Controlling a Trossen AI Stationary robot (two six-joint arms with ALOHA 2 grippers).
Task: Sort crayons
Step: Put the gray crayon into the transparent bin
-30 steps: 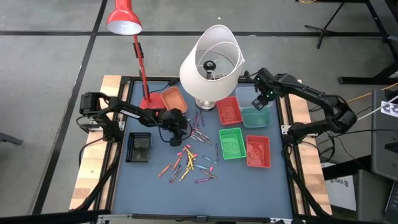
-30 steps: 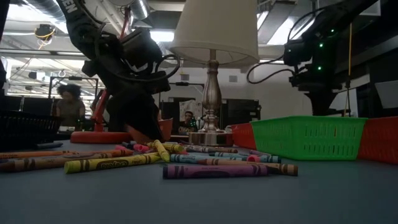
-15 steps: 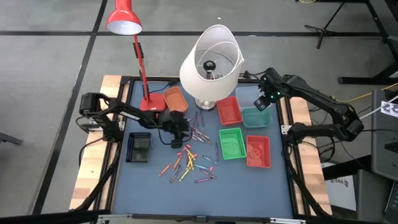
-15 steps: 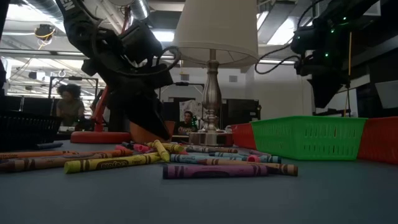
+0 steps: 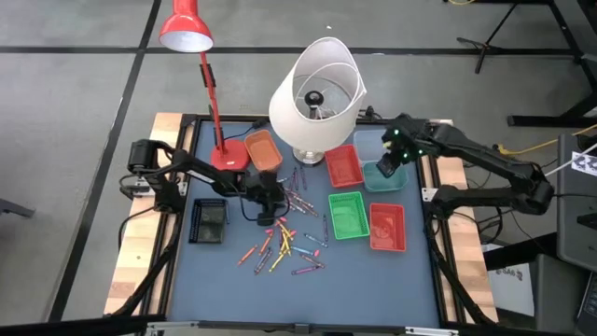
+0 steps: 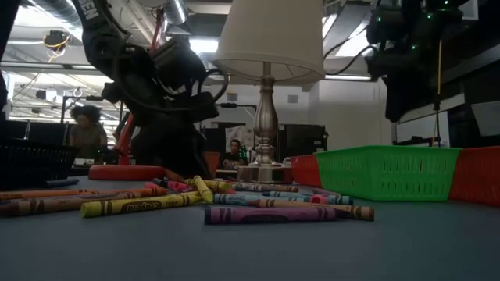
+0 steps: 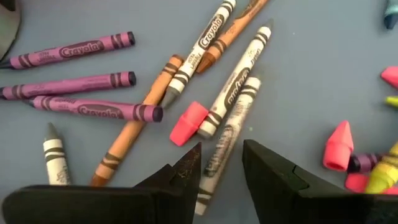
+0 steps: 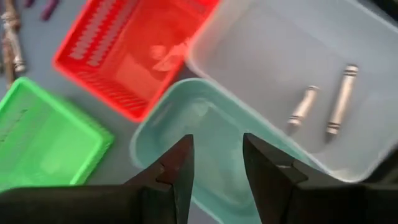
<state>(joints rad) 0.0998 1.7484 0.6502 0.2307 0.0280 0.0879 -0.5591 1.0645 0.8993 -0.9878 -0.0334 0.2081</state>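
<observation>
Lots of crayons (image 5: 284, 238) lie flat in a loose pile on the blue table (image 5: 373, 280), between the black tray (image 5: 208, 222) and the green tray (image 5: 348, 215). They point many ways. In the high view some run from near to far, some slant, and a purple one at the near edge of the pile lies almost side to side.

The left gripper (image 5: 266, 207) hangs low over the far end of the pile. Its fingers (image 7: 186, 171) are apart and hold nothing. In the left wrist view a white crayon (image 7: 225, 143) lies right in front of the gap. Its long side slants, with one end near the fingers and the other end pointing away from them. A grey crayon (image 7: 239, 78) lies beside it and slants the same way. Three purple crayons (image 7: 74, 81) lie nearly side by side, and a short pink piece (image 7: 188, 122) sits close to the white one.

The right gripper (image 5: 390, 161) is up over the teal tray (image 8: 205, 149), next to a red tray (image 8: 134, 59). Its fingers (image 8: 177, 168) are apart and hold nothing. Two grey crayons (image 8: 323, 106) lie in a pale tray (image 8: 273, 43) beside the teal one, nearly side by side.

A white lamp (image 5: 317, 93) and a red lamp (image 5: 187, 28) stand at the far side of the table.
</observation>
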